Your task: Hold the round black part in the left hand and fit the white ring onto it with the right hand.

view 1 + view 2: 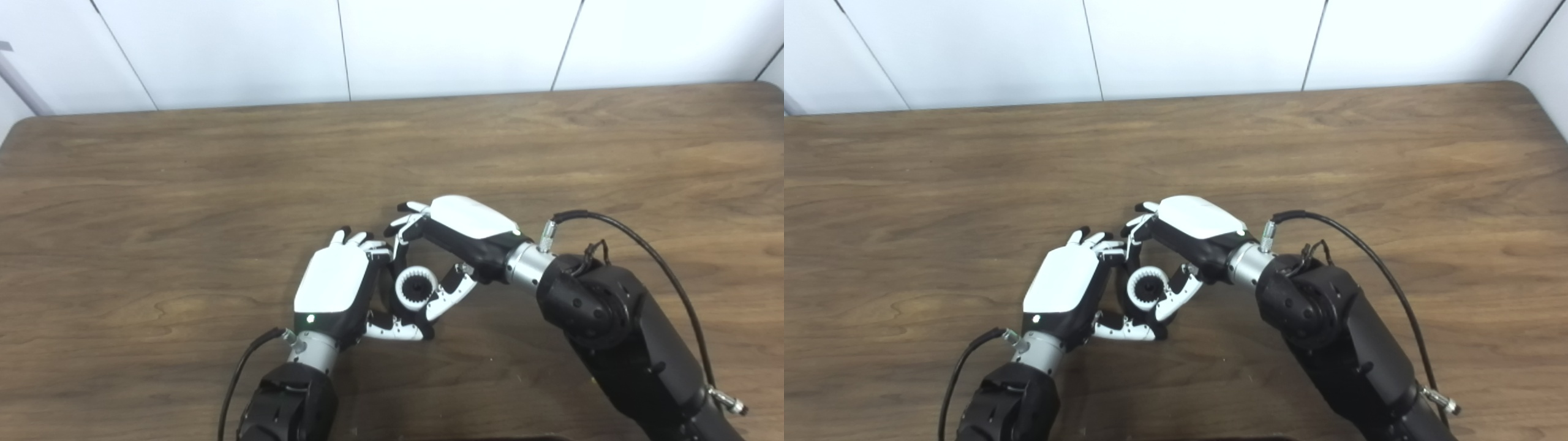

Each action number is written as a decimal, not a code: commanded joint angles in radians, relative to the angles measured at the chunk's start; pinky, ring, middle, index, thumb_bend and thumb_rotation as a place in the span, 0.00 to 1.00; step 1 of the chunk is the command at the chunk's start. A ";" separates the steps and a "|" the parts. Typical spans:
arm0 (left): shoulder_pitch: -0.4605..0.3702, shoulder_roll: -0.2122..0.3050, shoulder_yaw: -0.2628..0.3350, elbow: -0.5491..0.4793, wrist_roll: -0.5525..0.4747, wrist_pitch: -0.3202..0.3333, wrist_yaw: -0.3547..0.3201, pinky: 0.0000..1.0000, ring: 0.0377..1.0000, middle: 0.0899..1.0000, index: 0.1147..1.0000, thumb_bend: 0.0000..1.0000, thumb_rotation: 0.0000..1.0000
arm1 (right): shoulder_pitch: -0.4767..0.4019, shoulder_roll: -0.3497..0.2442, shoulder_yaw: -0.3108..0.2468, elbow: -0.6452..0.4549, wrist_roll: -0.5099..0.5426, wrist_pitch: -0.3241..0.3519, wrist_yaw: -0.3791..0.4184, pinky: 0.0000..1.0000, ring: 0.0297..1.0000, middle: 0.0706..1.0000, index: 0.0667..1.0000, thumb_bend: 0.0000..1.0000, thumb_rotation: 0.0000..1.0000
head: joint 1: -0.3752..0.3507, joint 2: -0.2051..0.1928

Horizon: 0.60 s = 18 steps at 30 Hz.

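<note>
A white ring [416,288] with small teeth around its inner edge is seen face-on, and a round black part [419,286] shows dark through its opening. Whether the ring is fully seated on the black part or only resting against it cannot be told. Both pieces are held just above the table [184,202], near the middle of its near edge.

The ring is pinched by the right hand [456,242], fingers curled over its top and thumb pressed below it at the right. The black part appears to be gripped by the left hand [343,288], which is closed around it from the left, thumb lying beneath. The two hands touch or nearly touch at the fingertips.

The ring's axis points roughly up toward the cameras, so any further seating is judged to need a push along that line.

The hands have glossy white shells and mostly white jointed fingers with black tips. The table is dark wood-grain, with white panels behind its far edge.
</note>
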 commanded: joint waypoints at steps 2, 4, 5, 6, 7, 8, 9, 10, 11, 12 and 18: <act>0.009 -0.003 -0.015 0.009 0.003 0.000 -0.036 1.00 0.90 0.77 0.41 0.52 0.05 | -0.021 0.005 -0.012 0.000 0.004 -0.031 -0.035 0.86 0.97 0.82 0.45 0.52 0.13 | 0.001 0.001; 0.009 -0.002 -0.016 0.009 0.003 0.001 -0.038 1.00 0.90 0.77 0.41 0.52 0.05 | -0.021 0.005 -0.013 0.002 0.001 -0.029 -0.033 0.86 0.97 0.82 0.45 0.52 0.13 | 0.000 0.002; 0.010 -0.002 -0.015 0.008 0.003 0.001 -0.038 1.00 0.90 0.77 0.41 0.52 0.05 | -0.021 0.005 -0.013 0.002 0.001 -0.029 -0.034 0.86 0.97 0.82 0.45 0.52 0.13 | 0.000 0.002; 0.010 -0.002 -0.015 0.008 0.003 0.001 -0.038 1.00 0.90 0.77 0.41 0.52 0.05 | -0.022 0.005 -0.013 0.003 0.001 -0.029 -0.034 0.86 0.97 0.82 0.45 0.52 0.13 | 0.000 0.003; 0.010 -0.002 -0.016 0.009 0.003 0.000 -0.035 1.00 0.90 0.77 0.41 0.52 0.05 | -0.022 0.005 -0.014 0.005 0.003 -0.032 -0.037 0.86 0.97 0.82 0.45 0.52 0.13 | 0.000 0.003; 0.010 -0.001 -0.016 0.011 0.003 -0.001 -0.033 1.00 0.90 0.77 0.41 0.52 0.05 | -0.022 0.004 -0.016 0.007 0.004 -0.035 -0.040 0.85 0.97 0.82 0.45 0.52 0.13 | 0.000 0.003; 0.010 -0.001 -0.016 0.013 0.003 -0.004 -0.028 1.00 0.90 0.77 0.41 0.52 0.05 | -0.022 0.004 -0.016 0.007 0.004 -0.035 -0.041 0.85 0.97 0.82 0.45 0.52 0.13 | 0.000 0.003; 0.010 0.000 -0.016 0.013 0.003 -0.005 -0.027 1.00 0.90 0.77 0.41 0.52 0.05 | -0.022 0.004 -0.017 0.009 0.004 -0.036 -0.042 0.85 0.96 0.82 0.45 0.52 0.13 | -0.003 0.003; 0.010 0.000 -0.016 0.012 0.003 -0.004 -0.029 1.00 0.90 0.77 0.41 0.52 0.05 | -0.022 0.004 -0.019 0.009 0.005 -0.035 -0.041 0.85 0.96 0.82 0.45 0.52 0.14 | -0.003 0.003; 0.010 0.000 -0.015 0.010 0.003 -0.003 -0.032 1.00 0.90 0.77 0.41 0.52 0.05 | -0.021 0.005 -0.020 0.010 0.005 -0.035 -0.039 0.86 0.96 0.82 0.45 0.52 0.14 | -0.003 0.003; 0.010 0.000 -0.016 0.008 0.006 -0.003 -0.033 1.00 0.89 0.77 0.41 0.52 0.05 | -0.015 0.009 -0.018 0.009 -0.004 -0.035 -0.041 0.86 0.96 0.82 0.45 0.52 0.14 | -0.003 0.003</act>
